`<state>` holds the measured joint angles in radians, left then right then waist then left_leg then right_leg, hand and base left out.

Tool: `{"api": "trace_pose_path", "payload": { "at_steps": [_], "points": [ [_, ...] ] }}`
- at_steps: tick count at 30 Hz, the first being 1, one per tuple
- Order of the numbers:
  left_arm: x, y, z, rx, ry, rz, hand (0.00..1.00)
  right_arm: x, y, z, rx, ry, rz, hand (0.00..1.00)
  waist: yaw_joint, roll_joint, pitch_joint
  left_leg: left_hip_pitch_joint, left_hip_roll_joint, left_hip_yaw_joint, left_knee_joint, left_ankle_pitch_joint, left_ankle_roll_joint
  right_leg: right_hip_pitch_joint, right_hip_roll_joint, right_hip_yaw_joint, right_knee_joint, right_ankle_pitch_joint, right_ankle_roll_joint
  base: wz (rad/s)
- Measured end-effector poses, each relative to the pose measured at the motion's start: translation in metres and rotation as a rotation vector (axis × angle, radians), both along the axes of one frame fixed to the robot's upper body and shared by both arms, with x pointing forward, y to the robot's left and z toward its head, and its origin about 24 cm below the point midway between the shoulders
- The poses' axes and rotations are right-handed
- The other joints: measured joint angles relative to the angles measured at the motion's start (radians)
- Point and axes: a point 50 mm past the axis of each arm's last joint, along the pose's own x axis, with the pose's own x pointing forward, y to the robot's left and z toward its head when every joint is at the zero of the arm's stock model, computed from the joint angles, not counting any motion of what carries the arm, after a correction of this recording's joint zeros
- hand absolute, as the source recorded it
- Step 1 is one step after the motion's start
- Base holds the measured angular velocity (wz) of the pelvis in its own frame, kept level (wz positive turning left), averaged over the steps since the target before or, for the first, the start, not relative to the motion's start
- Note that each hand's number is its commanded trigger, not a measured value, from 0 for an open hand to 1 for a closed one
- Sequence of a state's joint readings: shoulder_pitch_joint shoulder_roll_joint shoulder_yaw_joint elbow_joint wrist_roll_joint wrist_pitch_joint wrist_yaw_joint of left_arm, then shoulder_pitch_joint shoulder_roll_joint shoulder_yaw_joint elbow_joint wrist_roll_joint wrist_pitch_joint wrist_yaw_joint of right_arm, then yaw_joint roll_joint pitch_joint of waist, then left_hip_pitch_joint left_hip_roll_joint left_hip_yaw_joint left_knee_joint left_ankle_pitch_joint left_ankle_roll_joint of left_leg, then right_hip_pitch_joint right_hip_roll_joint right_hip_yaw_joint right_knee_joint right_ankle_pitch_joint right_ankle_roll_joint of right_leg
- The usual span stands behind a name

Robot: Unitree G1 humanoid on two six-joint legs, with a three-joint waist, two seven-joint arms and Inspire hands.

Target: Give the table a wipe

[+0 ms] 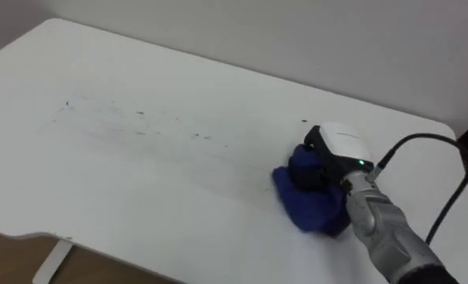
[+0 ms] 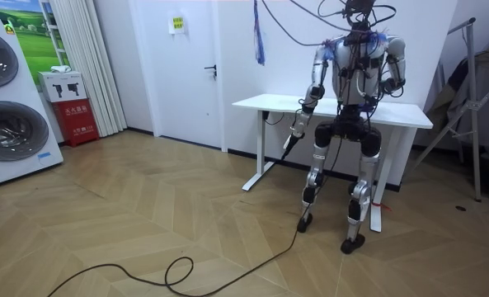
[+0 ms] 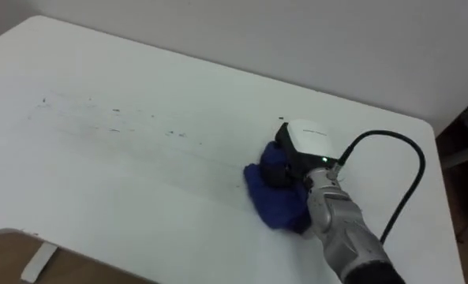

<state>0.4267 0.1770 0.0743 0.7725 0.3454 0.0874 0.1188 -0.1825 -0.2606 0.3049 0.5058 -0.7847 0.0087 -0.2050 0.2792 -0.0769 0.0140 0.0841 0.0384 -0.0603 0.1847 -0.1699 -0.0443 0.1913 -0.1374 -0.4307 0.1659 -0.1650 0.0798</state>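
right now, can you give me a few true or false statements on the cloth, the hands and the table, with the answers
1. The right hand rests on the cloth, which lies on the table. True.
2. The cloth is red. False: it is blue.
3. Dark marks show on the tabletop to the left of the cloth. True.
4. The left hand also rests on the cloth. False: in the room view it hangs low beside the table's edge.
5. The cloth lies at the table's left end. False: it lies toward the right end.
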Motion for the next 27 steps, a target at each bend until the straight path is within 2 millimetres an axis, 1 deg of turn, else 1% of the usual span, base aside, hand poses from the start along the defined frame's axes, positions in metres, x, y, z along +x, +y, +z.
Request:
{"api": "trace_pose_path", "payload": {
  "at_steps": [3, 4, 5, 6, 7, 8, 10, 11, 15, 17, 18, 23, 25, 27],
  "points": [
    [0.011, 0.000, 0.001, -0.003, -0.032, -0.011, 0.00, -0.008, -0.004, -0.005, 0.013, 0.006, -0.020, 1.00, -0.002, 0.010, -0.0064, 0.000, 0.000, 0.002, -0.003, 0.000, 0.000, -0.001, 0.000, 0.000, 0.000, -0.001, 0.001, -0.01],
    [0.016, 0.000, 0.001, -0.001, -0.043, -0.019, 0.00, -0.012, -0.005, -0.008, 0.014, 0.018, -0.027, 1.00, -0.004, 0.014, -0.0097, 0.004, 0.000, 0.005, -0.004, 0.000, 0.000, 0.001, 0.000, 0.002, 0.000, -0.001, 0.001, -0.08],
    [0.020, 0.000, 0.001, 0.001, -0.050, -0.026, 0.00, -0.014, -0.007, -0.010, 0.015, 0.023, -0.031, 0.98, -0.006, 0.017, -0.0115, 0.010, 0.000, 0.008, -0.005, 0.000, 0.000, 0.004, -0.001, 0.004, 0.000, -0.001, 0.001, -0.09],
    [0.021, 0.000, 0.002, 0.001, -0.054, -0.028, 0.00, -0.015, -0.008, -0.011, 0.017, 0.025, -0.034, 0.67, -0.007, 0.018, -0.0120, 0.013, 0.000, 0.009, -0.006, -0.001, 0.000, 0.005, -0.001, 0.005, 0.000, -0.001, 0.001, -0.12],
    [0.022, 0.000, 0.002, 0.002, -0.060, -0.029, 0.00, -0.018, -0.009, -0.012, 0.021, 0.026, -0.039, 0.40, -0.009, 0.020, -0.0133, 0.016, 0.000, 0.014, -0.007, -0.001, -0.001, 0.005, -0.001, 0.008, 0.000, -0.001, 0.001, -0.12],
    [0.025, -0.001, 0.002, 0.002, -0.066, -0.032, 0.00, -0.020, -0.010, -0.014, 0.028, 0.027, -0.044, 0.00, -0.016, 0.022, -0.0144, 0.016, 0.000, 0.018, -0.006, -0.001, 0.000, 0.005, -0.002, 0.009, 0.000, -0.001, 0.001, -0.11],
    [0.024, -0.001, 0.002, 0.006, -0.067, -0.030, 0.00, -0.023, -0.011, -0.016, 0.037, 0.030, -0.051, 0.00, -0.030, 0.023, -0.0144, 0.016, 0.000, 0.022, -0.005, -0.001, 0.000, 0.004, -0.002, 0.011, 0.001, -0.001, 0.001, -0.10],
    [0.024, -0.001, 0.002, 0.008, -0.066, -0.029, 0.00, -0.026, -0.014, -0.019, 0.046, 0.037, -0.067, 0.00, -0.031, 0.024, -0.0144, 0.017, 0.001, 0.030, -0.005, -0.001, -0.001, 0.003, -0.002, 0.017, 0.000, -0.001, 0.001, -0.13],
    [0.024, -0.001, 0.002, 0.010, -0.069, -0.023, 0.00, -0.036, -0.027, -0.029, 0.048, 0.069, -0.134, 0.00, -0.042, 0.024, -0.0146, 0.017, 0.001, 0.035, -0.003, -0.003, -0.001, 0.004, -0.002, 0.023, 0.000, -0.001, 0.001, -0.06],
    [0.022, -0.001, 0.002, 0.009, -0.065, -0.023, 0.00, -0.041, -0.030, -0.031, 0.069, 0.063, -0.155, 0.00, -0.064, 0.024, -0.0148, 0.016, 0.001, 0.037, -0.001, -0.004, -0.001, 0.005, -0.002, 0.023, -0.001, -0.001, 0.001, 0.00],
    [0.022, -0.001, 0.002, 0.009, -0.066, -0.024, 0.00, -0.041, -0.030, -0.031, 0.077, 0.060, -0.156, 0.00, -0.069, 0.024, -0.0148, 0.016, 0.001, 0.038, -0.001, -0.004, -0.001, 0.005, -0.002, 0.023, -0.001, -0.001, 0.001, -0.04],
    [0.024, -0.001, 0.003, 0.023, -0.082, -0.012, 0.00, -0.041, -0.025, -0.022, 0.115, 0.028, -0.126, 0.00, -0.113, 0.027, -0.0159, 0.018, 0.001, 0.050, -0.002, -0.004, 0.000, -0.001, -0.003, 0.039, -0.001, -0.001, 0.001, -0.07],
    [0.027, -0.001, 0.004, 0.022, -0.100, -0.017, 0.00, -0.045, -0.025, -0.017, 0.133, 0.025, -0.117, 0.00, -0.138, 0.029, -0.0163, 0.017, 0.002, 0.057, -0.006, -0.005, 0.001, -0.008, -0.003, 0.048, -0.001, -0.001, 0.001, -0.12],
    [0.030, -0.002, 0.004, 0.020, -0.116, -0.022, 0.00, -0.049, -0.027, -0.015, 0.143, 0.015, -0.121, 0.00, -0.149, 0.032, -0.0178, 0.018, 0.004, 0.073, -0.006, -0.004, 0.001, -0.018, -0.002, 0.064, 0.001, -0.001, 0.001, -0.20]
  ]
}}
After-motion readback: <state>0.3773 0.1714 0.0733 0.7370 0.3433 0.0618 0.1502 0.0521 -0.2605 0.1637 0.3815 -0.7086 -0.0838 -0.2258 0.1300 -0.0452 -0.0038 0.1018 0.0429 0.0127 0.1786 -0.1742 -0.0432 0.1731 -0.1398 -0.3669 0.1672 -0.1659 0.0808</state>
